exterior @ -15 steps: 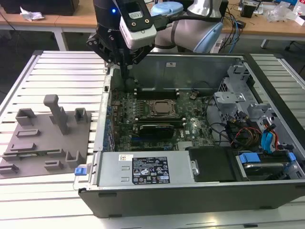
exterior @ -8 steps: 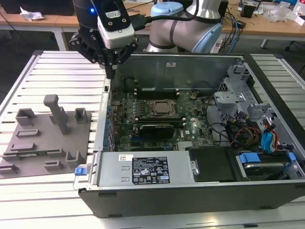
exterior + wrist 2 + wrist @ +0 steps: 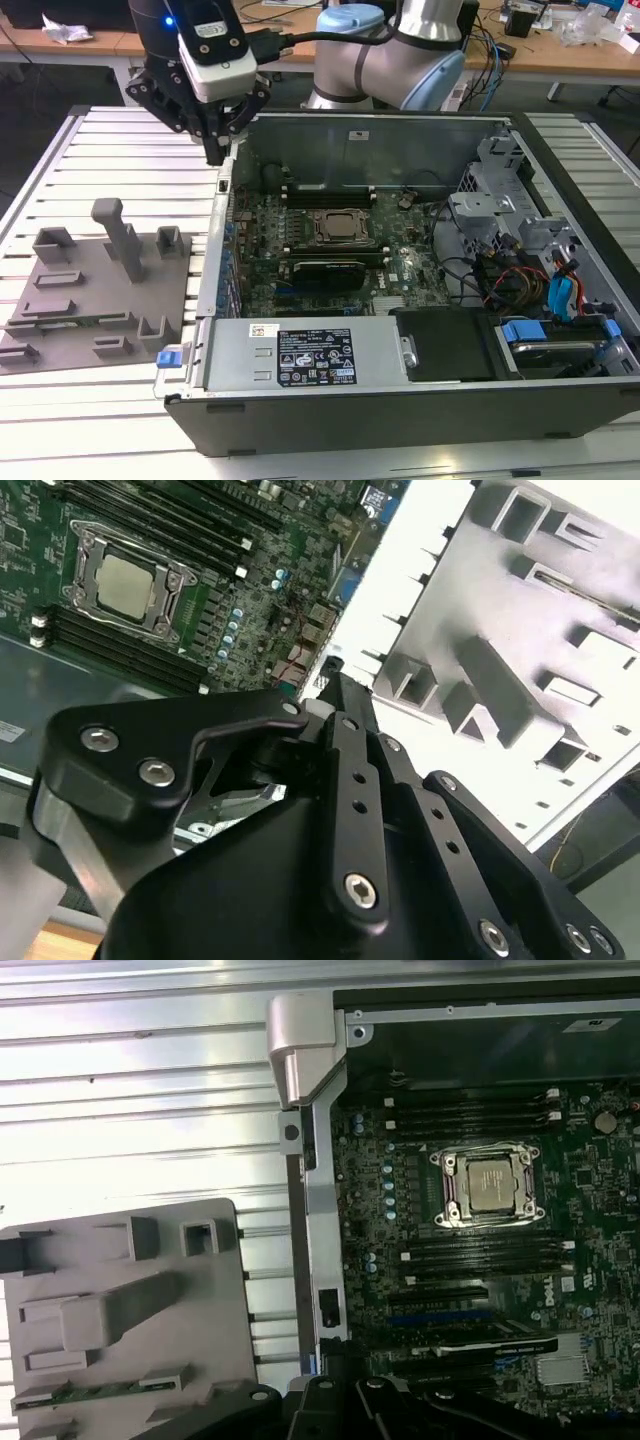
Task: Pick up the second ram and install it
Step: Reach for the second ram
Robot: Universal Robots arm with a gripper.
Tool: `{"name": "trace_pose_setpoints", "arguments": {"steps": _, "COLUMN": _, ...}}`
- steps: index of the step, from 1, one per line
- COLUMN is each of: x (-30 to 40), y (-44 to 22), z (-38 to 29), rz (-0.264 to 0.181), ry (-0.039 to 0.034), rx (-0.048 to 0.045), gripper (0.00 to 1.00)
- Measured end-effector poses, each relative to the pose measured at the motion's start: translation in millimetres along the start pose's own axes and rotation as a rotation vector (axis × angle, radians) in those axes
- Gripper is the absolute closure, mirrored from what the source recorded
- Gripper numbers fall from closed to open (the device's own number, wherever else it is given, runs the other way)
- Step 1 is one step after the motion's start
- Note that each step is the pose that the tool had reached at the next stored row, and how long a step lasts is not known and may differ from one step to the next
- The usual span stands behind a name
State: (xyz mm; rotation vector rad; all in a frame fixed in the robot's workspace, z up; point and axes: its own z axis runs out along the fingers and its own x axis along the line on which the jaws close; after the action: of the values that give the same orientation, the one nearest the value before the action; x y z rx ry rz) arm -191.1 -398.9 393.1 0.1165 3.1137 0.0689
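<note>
Exterior view: gripper (image 3: 215, 150) hangs over the computer case (image 3: 400, 400) wall, at the case's 10 o'clock corner. Its fingers are pinched together with nothing between them. Grey tray (image 3: 100, 292) sits at the case's 9 o'clock. The ram stick (image 3: 70, 322) stands on its long edge in a slot toward the tray's 7 o'clock, well apart from the gripper. Tray's tall post (image 3: 120, 238) stands between them. First wrist view shows the stick's green edge seated in the slot. Motherboard (image 3: 400, 270) is open below, with the processor socket (image 3: 340, 228) mid-board.
</note>
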Motion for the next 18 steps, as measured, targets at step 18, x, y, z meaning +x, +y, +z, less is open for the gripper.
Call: {"name": "trace_pose_setpoints", "arguments": {"steps": 18, "x": 48.8, "y": -3.6, "z": -0.6, "rz": 0.0, "ry": 0.0, "rx": 0.0, "gripper": 0.89}}
